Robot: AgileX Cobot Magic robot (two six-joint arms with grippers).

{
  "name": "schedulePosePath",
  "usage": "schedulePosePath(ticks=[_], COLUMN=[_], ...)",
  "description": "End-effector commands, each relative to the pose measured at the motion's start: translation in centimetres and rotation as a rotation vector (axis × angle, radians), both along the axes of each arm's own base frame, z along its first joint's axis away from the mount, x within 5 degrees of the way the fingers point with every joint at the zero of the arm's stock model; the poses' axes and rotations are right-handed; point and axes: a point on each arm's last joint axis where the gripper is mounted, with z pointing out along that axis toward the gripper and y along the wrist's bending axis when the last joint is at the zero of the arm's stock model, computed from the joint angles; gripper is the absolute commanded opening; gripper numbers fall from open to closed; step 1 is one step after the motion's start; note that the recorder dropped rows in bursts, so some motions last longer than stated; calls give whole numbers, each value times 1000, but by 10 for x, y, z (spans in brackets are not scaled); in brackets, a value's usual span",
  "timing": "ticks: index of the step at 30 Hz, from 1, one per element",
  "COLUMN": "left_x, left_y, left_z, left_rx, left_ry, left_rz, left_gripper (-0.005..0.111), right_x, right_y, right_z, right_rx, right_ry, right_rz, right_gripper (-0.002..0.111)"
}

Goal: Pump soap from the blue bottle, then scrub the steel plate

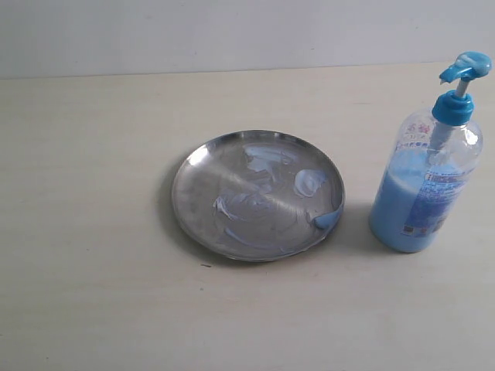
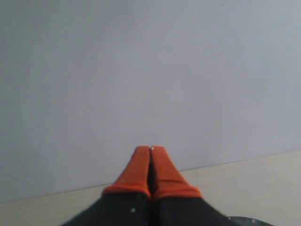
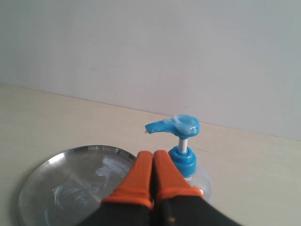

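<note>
Your right hand (image 3: 152, 154) is pinched closed and empty, pointing at the blue bottle (image 1: 424, 193), your left hand (image 2: 150, 150) is closed on nothing too, and the steel plate (image 1: 232, 166), smeared with soap (image 1: 309, 183), lies on the surface (image 1: 93, 294) beside that bottle.

We record a soap-smeared, satin-sheen metal plate (image 1: 203, 193), a clear shiny plastic bottle (image 1: 421, 193), and a matt tabletop (image 1: 93, 294).

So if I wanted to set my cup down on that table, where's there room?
Widest bare table lies left of the steel plate. Also free: the strip between plate and back wall, and the whole foreground. Tightest is the narrow gap between plate and blue bottle.
</note>
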Motion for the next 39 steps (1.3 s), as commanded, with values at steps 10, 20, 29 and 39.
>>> schedulePosePath(ticks=[10, 20, 29, 39], left_x=[-17, -25, -33, -36], left_y=[19, 23, 27, 29], left_z=[-50, -97, -142, -176], left_rx=[-21, -15, 4, 77], left_ry=[17, 74, 150, 259], left_rz=[163, 202, 260, 282], left_gripper=[0, 0, 0, 0], right_x=[0, 0, 0, 0], right_y=[0, 0, 0, 0], right_z=[0, -1, -1, -1], right_rx=[7, 6, 6, 6], right_ry=[-8, 4, 4, 4], right_rz=[0, 2, 2, 2], right_gripper=[0, 0, 0, 0])
